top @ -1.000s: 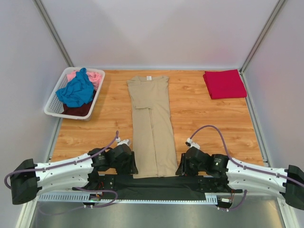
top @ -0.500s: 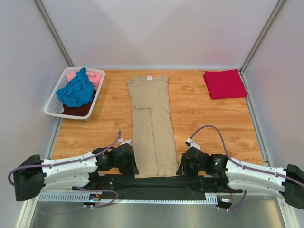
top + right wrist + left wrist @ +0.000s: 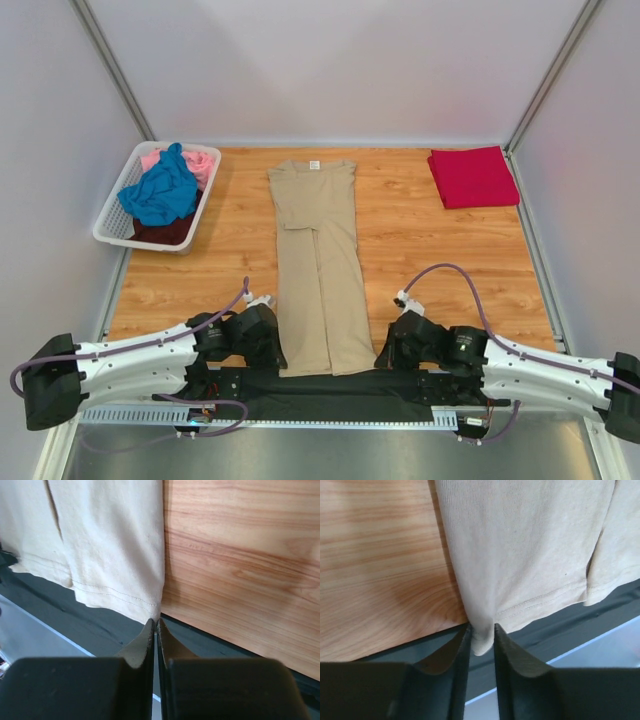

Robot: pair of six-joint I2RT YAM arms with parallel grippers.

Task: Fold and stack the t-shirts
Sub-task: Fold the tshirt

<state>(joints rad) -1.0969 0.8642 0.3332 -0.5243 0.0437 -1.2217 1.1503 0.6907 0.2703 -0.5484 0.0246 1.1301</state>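
A tan t-shirt [image 3: 318,260] lies folded into a long strip down the middle of the wooden table, collar at the far end. My left gripper [image 3: 276,356] sits at its near left hem corner. In the left wrist view that gripper [image 3: 481,630] has a bunch of tan cloth [image 3: 520,555] squeezed between its jaws. My right gripper [image 3: 386,356] is at the near right corner. Seen from the right wrist, it [image 3: 156,624] is shut with the tip of the shirt's [image 3: 110,545] hem corner in its jaws. A crimson t-shirt [image 3: 472,176] lies folded at the far right.
A white lattice basket [image 3: 112,235] at the far left holds a blue t-shirt [image 3: 160,190], a pink one [image 3: 200,163] and a dark one [image 3: 165,231], all crumpled. A black mat [image 3: 320,385] runs along the table's near edge under the shirt's hem.
Both grippers have closed on the tan t-shirt's near hem corners. The left jaws narrowed onto the cloth and the right jaws shut fully. The right gripper stayed about where it was.
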